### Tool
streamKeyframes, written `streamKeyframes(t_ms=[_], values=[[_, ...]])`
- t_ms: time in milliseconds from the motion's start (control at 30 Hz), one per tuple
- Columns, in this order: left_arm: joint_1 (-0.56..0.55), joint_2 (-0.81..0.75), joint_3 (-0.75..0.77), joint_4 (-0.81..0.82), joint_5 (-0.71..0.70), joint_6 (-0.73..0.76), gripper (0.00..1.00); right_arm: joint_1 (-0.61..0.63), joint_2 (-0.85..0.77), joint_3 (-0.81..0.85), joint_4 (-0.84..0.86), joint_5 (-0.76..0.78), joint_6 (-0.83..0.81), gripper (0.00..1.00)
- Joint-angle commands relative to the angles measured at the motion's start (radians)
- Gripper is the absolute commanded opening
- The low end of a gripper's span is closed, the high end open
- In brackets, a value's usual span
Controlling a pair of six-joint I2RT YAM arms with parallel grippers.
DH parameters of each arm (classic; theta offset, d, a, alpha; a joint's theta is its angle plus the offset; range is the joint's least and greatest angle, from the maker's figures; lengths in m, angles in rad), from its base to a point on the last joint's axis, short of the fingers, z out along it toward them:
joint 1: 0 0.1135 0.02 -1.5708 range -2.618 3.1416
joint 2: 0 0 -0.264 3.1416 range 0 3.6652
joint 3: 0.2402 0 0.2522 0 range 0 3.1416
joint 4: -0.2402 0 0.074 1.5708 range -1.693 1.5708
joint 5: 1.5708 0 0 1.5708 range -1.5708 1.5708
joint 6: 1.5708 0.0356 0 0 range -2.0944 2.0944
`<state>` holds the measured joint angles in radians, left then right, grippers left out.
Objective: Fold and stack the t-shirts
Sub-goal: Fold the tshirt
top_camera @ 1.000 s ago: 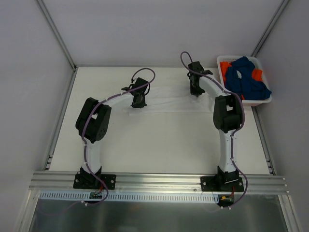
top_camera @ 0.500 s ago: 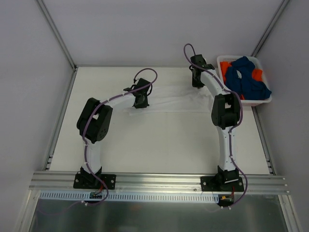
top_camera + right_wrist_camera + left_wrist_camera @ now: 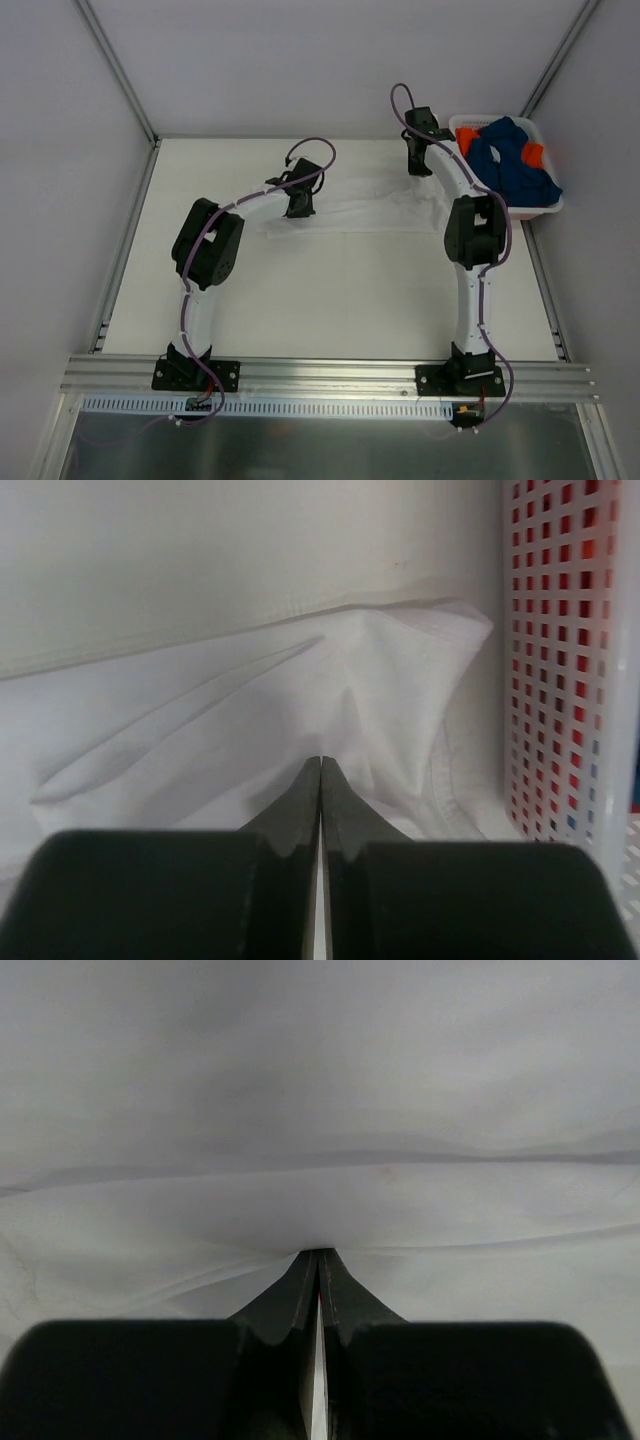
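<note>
The white t-shirt [image 3: 360, 203] lies spread in a long, rumpled band across the far part of the counter [image 3: 330, 290], running from left of centre to the right, where it ends just beside the basket [image 3: 455, 124]. It is nearly the colour of the counter, so its outline is faint in the top view.

Only the left end of the shirt is pinched. The left claw [image 3: 299, 209] is at the left end. The left wrist view shows its dark fingers pressed together at the left claw's tip [image 3: 318, 1255], with white cloth [image 3: 320, 1200] gathered there and creases fanning out to both sides. The right claw [image 3: 413, 166] is at the far right end. The right wrist view shows the right claw [image 3: 320, 763] closed but empty above the shirt [image 3: 250, 720], and wrinkles lie loose beneath it. A stitched hem curves off to the right beside the perforated basket wall [image 3: 560, 630].

The basket stands at the far right corner of the counter. A dark blue t-shirt [image 3: 510, 168] is heaped in it and spills over the rim, with an orange t-shirt [image 3: 466, 135] showing under and beside it. Orange and blue also show through the holes in the basket wall.
</note>
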<state>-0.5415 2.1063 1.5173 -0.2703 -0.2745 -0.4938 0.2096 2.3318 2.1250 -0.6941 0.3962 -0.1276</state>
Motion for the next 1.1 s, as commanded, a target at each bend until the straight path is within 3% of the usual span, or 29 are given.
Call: streamKeyframes(t_ms=[0,200,533,667,867,1067], values=[[0.011,0.0,0.072,0.005,-0.068,0.038,0.0,-0.003,-0.196,-0.016,-0.012,0.004,-0.029,0.01],[0.038,0.024,0.142,0.003,-0.103,0.081,0.0,-0.001,-0.369,-0.174,0.033,-0.036,-0.021,0.0],[0.107,0.092,0.268,-0.009,-0.137,0.136,0.0,0.03,-0.526,-0.347,0.034,-0.068,-0.017,0.02],[0.14,0.052,0.229,-0.017,-0.138,0.117,0.0,0.048,-0.564,-0.402,0.033,-0.095,-0.006,0.05],[0.129,-0.043,0.12,-0.017,-0.091,0.081,0.0,0.06,-0.533,-0.424,0.056,-0.161,0.025,0.07],[0.118,-0.074,0.037,-0.017,-0.065,0.051,0.0,0.063,-0.379,-0.34,0.047,-0.227,0.055,0.04]])
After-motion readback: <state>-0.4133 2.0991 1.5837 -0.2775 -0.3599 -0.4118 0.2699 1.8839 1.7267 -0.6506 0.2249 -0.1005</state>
